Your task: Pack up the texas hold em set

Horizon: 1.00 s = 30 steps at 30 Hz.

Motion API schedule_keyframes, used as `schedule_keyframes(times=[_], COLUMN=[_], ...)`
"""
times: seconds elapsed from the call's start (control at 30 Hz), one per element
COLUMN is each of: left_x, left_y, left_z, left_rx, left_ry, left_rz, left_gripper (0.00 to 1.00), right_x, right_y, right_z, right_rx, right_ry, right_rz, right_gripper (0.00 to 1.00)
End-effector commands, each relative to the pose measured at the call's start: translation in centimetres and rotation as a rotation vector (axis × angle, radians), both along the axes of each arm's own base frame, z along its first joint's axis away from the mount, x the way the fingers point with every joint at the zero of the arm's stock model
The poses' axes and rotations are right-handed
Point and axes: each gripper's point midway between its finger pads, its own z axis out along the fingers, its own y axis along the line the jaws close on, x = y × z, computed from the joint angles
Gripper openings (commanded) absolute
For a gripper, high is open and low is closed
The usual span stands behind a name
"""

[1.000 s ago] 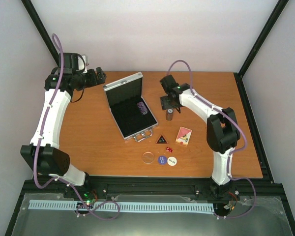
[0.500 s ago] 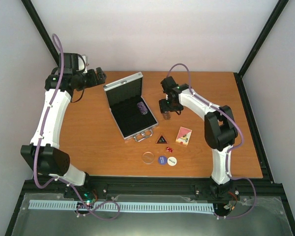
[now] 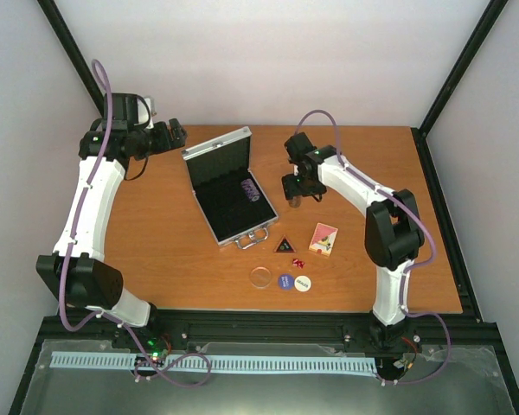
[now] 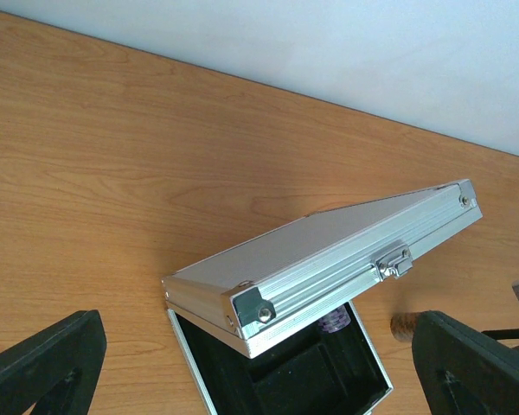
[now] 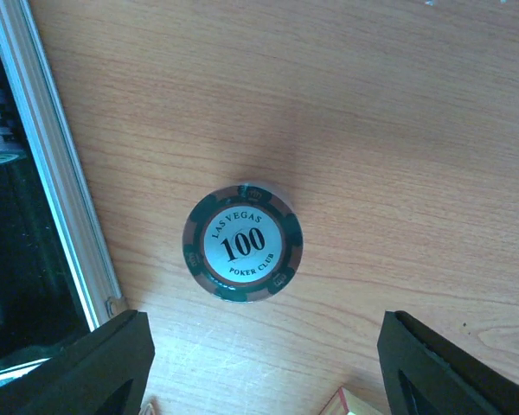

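The silver case lies open at mid-table, its lid half raised over black foam. One purple chip stack lies inside it. A dark chip stack topped "100" stands on the table just right of the case. My right gripper hovers open over it, and its fingers do not touch the stack. Nearer the front are the pink-orange card box, black triangle, red dice and clear, blue and white discs. My left gripper is open and empty, left of the case.
The case's aluminium rim runs close along the left of the standing chip stack. A corner of the card box shows just below the right gripper. Black frame posts rise at the table's far corners.
My right gripper has shifted slightly toward the front, now covering the standing chip stack from above, and its jaws have narrowed a little. The left arm has not moved.
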Motion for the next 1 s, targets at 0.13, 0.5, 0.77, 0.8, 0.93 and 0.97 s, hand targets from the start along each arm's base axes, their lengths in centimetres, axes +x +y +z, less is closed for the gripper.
schedule_keyframes(times=[0.13, 0.5, 0.77, 0.8, 0.93, 0.97], left_x=[0.4, 0.3, 0.4, 0.5, 0.6, 0.7], left_y=[-0.2, 0.0, 0.1, 0.1, 0.1, 0.0], left_z=[0.9, 0.9, 0.7, 0.5, 0.4, 0.3], left_rx=[-0.014, 0.006, 0.029, 0.031, 0.029, 0.027], left_ry=[-0.016, -0.013, -0.002, 0.003, 0.008, 0.009], left_rz=[0.002, -0.003, -0.01, -0.011, -0.013, -0.015], left_gripper=[1.0, 1.0, 1.0, 1.0, 1.0, 1.0], right_x=[0.0, 1.6, 1.6, 1.6, 1.5, 1.5], right_y=[0.8, 1.9, 1.8, 1.8, 1.7, 1.7], right_z=[0.1, -2.6, -3.3, -3.3, -3.7, -3.9], right_rx=[-0.007, -0.028, -0.033, -0.033, -0.04, -0.042], right_ry=[0.016, 0.064, 0.08, 0.08, 0.087, 0.092], right_rz=[0.047, 0.064, 0.045, 0.044, 0.047, 0.046], right_gripper=[0.75, 0.74, 0.62, 0.6, 0.57, 0.55])
